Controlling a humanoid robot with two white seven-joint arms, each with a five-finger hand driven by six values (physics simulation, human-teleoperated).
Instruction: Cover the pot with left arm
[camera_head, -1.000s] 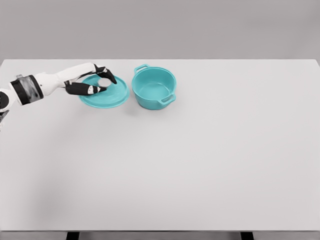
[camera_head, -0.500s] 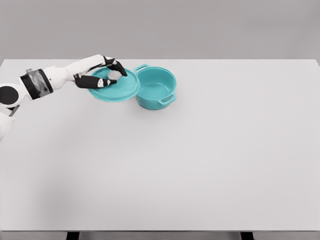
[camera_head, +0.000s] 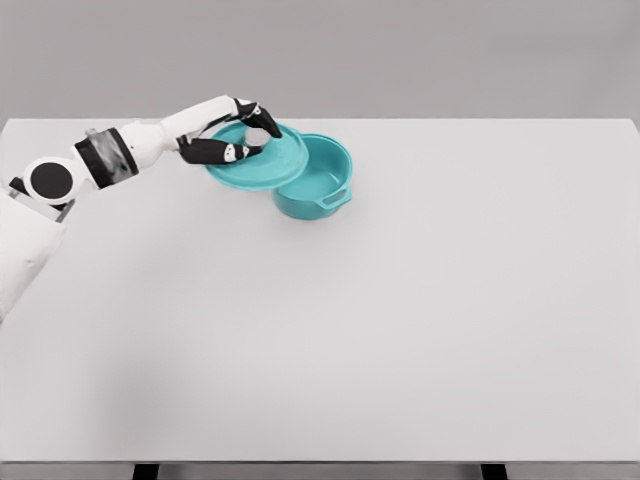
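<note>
Pot (camera_head: 318, 182) half under teal lid (camera_head: 262, 163), left-hand fingers (camera_head: 228, 151) clamped on its knob.

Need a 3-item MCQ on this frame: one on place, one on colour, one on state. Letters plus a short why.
1. Where is the lid?
A. flat on the table
B. raised, overlapping the pot's left rim
C. seated squarely on the pot

2. What colour is the pot?
A. teal
B. red
C. black

3. What is the left hand doing?
A. open, holding nothing
B. gripping the pot handle
C. shut on the lid's knob

Key: B, the lid covers only the left rim and the pot's inside shows; A, pot and lid are both teal; C, fingers wrap the knob.
</note>
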